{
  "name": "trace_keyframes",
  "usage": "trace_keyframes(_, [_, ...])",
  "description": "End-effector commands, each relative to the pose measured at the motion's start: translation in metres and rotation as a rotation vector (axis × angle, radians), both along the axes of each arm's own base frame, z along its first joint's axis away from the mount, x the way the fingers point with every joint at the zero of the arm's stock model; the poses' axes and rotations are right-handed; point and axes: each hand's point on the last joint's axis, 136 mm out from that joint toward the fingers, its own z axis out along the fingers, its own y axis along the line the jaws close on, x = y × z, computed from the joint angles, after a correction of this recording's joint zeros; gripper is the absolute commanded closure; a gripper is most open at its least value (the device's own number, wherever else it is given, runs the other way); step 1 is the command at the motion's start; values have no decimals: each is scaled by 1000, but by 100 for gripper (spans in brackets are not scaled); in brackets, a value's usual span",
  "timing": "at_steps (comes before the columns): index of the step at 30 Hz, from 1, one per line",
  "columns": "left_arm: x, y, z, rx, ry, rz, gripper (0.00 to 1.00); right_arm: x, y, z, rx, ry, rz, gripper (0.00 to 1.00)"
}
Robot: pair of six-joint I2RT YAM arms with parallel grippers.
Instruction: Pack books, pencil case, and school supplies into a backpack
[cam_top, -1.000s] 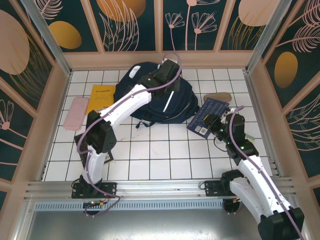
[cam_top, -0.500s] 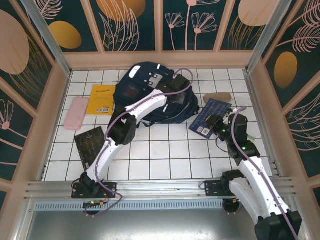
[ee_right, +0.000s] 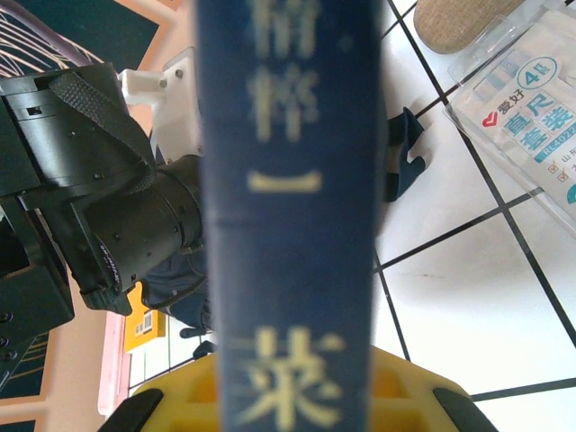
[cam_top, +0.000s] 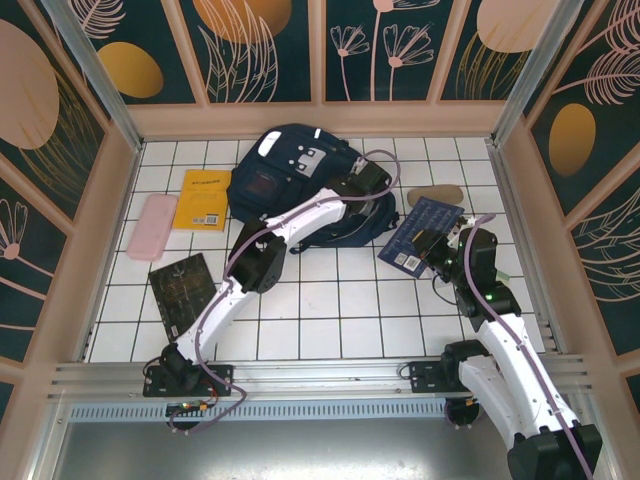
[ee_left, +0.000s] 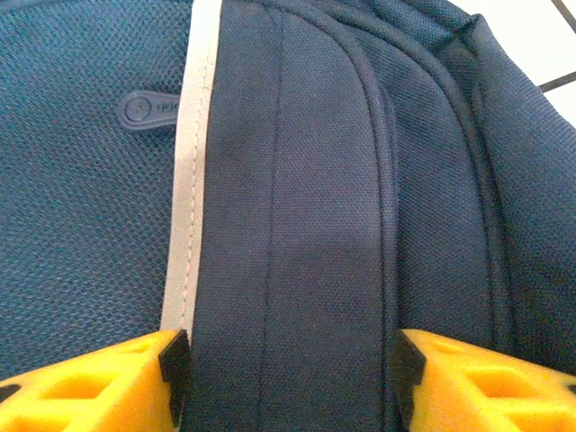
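The navy backpack (cam_top: 300, 185) lies at the back of the tiled table. My left gripper (cam_top: 366, 188) hovers over its right side. In the left wrist view the left gripper (ee_left: 288, 369) is open, its yellow fingers (ee_left: 99, 387) straddling a band of backpack fabric (ee_left: 297, 207) beside a white stripe (ee_left: 184, 225). My right gripper (cam_top: 441, 247) is shut on a navy book (cam_top: 418, 232), tilted up just right of the backpack; its spine (ee_right: 288, 225) with cream characters runs between the jaws of the right gripper (ee_right: 292, 409). On the tiles lie a yellow book (cam_top: 203, 198), a blackish book (cam_top: 180, 285), a pink case (cam_top: 152, 225) and a tan pouch (cam_top: 435, 193).
A clear packet with a printed ruler label (ee_right: 531, 117) lies on the tiles near the tan pouch (ee_right: 459, 18). The left arm's black wrist (ee_right: 99, 198) stands close to the held book. Wooden walls ring the table (cam_top: 330, 310). Open tiles lie in front of the backpack.
My left gripper has swung from the backpack's top over to its right side, and its jaws have opened. The right gripper and its book have barely moved.
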Motion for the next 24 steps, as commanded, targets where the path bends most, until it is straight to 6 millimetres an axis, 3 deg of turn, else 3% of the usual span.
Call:
trace_keyframes(1, [-11, 21, -34, 154, 67, -11, 27, 2, 0, 3, 17, -24, 4, 100])
trace_keyframes(5, [-17, 14, -25, 105, 80, -29, 27, 2, 1, 2, 29, -22, 3, 100])
trace_keyframes(8, [-18, 19, -32, 138, 79, -25, 27, 2, 2, 1, 37, -21, 4, 100])
trace_keyframes(10, [-18, 27, -41, 187, 81, -14, 35, 2, 2, 0, 36, -18, 4, 100])
trace_keyframes(13, [-16, 37, -45, 244, 65, 0, 58, 1, 1, 0, 34, -18, 2, 100])
trace_keyframes(15, [-13, 40, -37, 260, 39, 15, 90, 1, 2, 1, 35, -19, 3, 100])
trace_keyframes(16, [-11, 40, -30, 254, 26, 20, 100, 1, 1, 0, 35, -18, 2, 100])
trace_keyframes(19, [-7, 36, 9, 194, -28, 38, 100, 1, 2, 1, 41, -24, 6, 100])
trace_keyframes(24, [-5, 31, 93, 53, -129, 43, 100, 5, 6, 5, 78, -49, 12, 100])
